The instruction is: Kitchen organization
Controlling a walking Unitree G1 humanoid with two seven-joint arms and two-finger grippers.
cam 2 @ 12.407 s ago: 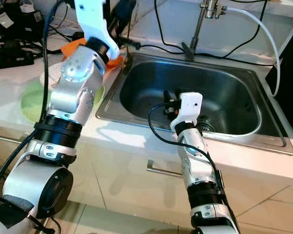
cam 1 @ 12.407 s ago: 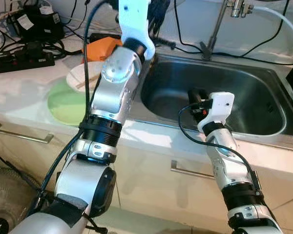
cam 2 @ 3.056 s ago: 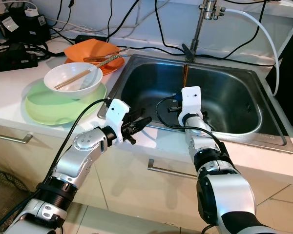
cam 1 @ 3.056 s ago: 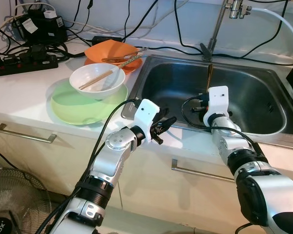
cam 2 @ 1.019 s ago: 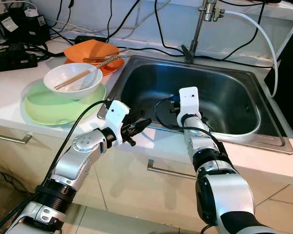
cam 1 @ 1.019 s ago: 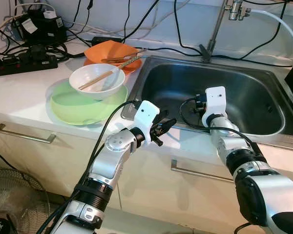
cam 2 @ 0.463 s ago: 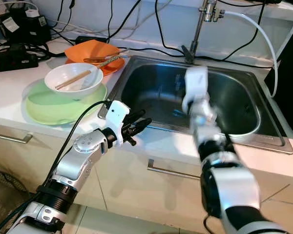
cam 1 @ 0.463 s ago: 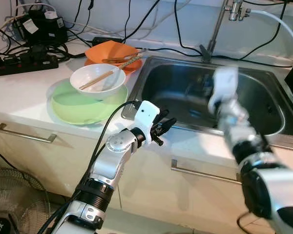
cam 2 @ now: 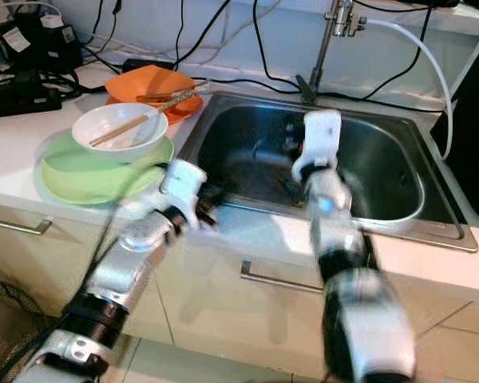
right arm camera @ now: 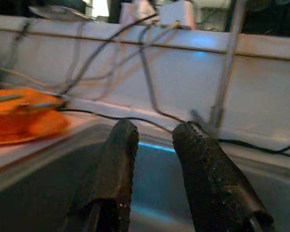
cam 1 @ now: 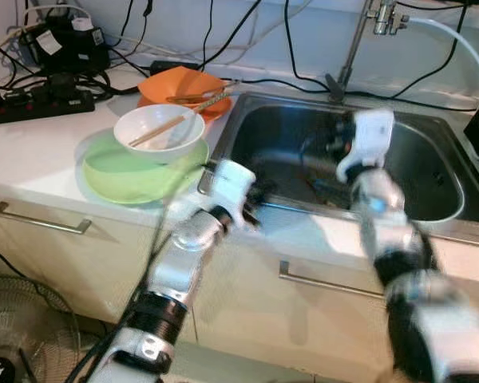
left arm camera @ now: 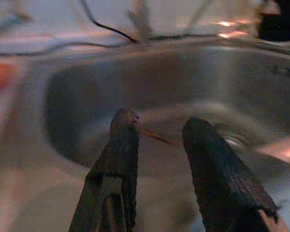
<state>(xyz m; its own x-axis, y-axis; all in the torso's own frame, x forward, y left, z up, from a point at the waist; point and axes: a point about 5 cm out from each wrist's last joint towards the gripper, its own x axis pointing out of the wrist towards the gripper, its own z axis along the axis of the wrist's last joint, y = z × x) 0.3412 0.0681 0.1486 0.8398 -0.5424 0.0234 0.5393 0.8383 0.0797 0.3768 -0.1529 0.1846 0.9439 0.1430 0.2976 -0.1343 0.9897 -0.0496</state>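
My right gripper (right arm camera: 150, 140) hangs over the sink (cam 1: 431, 171), fingers narrowly apart and empty; left gripper (left arm camera: 159, 133) at the sink's near-left rim, also parted, empty.

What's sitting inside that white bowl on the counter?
A pair of wooden chopsticks lies slanted inside the white bowl. The bowl rests on a green plate, covering the plate's middle, so anything beneath it cannot be seen.
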